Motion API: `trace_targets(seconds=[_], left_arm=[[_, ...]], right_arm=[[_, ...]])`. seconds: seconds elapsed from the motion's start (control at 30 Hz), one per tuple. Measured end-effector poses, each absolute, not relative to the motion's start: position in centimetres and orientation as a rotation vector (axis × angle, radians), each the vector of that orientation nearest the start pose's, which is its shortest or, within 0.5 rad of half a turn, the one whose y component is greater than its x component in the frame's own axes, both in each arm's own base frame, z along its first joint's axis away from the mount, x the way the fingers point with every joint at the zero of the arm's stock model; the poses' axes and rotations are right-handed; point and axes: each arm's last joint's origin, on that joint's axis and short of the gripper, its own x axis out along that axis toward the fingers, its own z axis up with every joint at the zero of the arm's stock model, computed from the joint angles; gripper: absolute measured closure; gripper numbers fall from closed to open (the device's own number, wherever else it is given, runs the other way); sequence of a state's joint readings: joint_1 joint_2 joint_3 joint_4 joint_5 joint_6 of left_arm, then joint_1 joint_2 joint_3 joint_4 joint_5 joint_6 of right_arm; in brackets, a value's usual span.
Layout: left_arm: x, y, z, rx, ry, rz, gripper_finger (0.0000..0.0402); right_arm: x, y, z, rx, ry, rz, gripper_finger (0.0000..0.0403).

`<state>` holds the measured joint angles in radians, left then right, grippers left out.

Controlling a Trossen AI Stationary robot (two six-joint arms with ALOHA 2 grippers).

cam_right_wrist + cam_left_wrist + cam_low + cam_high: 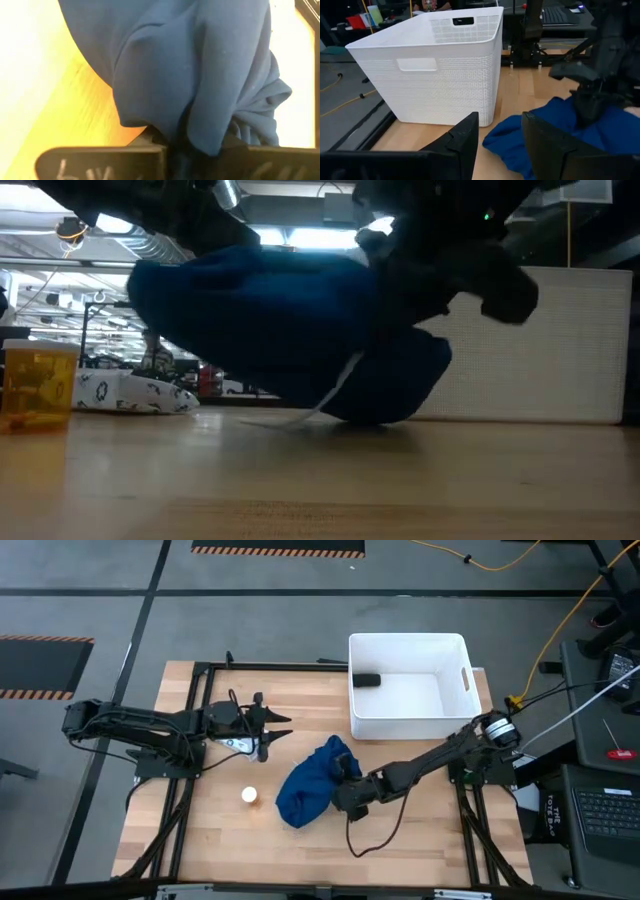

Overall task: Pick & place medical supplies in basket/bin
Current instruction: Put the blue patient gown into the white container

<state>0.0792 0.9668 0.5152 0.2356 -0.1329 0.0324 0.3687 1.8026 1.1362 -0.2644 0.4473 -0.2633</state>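
The dark-blue cloth [308,788] lies bunched at the table's middle, and my right gripper [347,780] is shut on its right side. The white tub [462,690] stands at the far right with the black cylinder [365,679] inside by its left wall. My left gripper [272,728] is open over the table left of the cloth, pointing toward the tub [425,80]. The white packet [238,744] lies just below it. The tiny white-orange round item [249,796] stands on the wood left of the cloth and shows as an orange vial [35,385] in the low view. My right gripper pinches a bunched fold of the cloth [200,135] between its two fingers, several layers thick, coming from the table's right side and slanting down. The cloth [270,320] is raised on its gripped side, and its lower end [385,405] rests on the table.
A black frame [200,700] runs along the table's left and far edges, and another rail [470,810] runs on the right. Bare wood [420,830] shows near the front edge. Cables and a keyboard [600,805] lie beyond the right edge.
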Motion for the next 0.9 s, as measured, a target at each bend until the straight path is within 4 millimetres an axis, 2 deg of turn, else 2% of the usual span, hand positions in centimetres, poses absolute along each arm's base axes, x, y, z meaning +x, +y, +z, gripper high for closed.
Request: trace_targets(seconds=[0.3,0.53,0.9], left_arm=[[21.0,2.1,24.9,0.062,0.203,0.206,0.0258],[21.1,2.0,25.6,0.087,0.132,0.178,0.0258],[20.4,2.0,26.7,0.120,0.071,0.198,0.0258]], right_arm=[[33.1,11.7,20.7,-0.575,0.868,0.016,0.0371],[31.5,11.8,22.9,-0.621,0.842,-0.048,0.0371],[28.3,10.6,28.2,-0.532,0.732,-0.072,0.0371]])
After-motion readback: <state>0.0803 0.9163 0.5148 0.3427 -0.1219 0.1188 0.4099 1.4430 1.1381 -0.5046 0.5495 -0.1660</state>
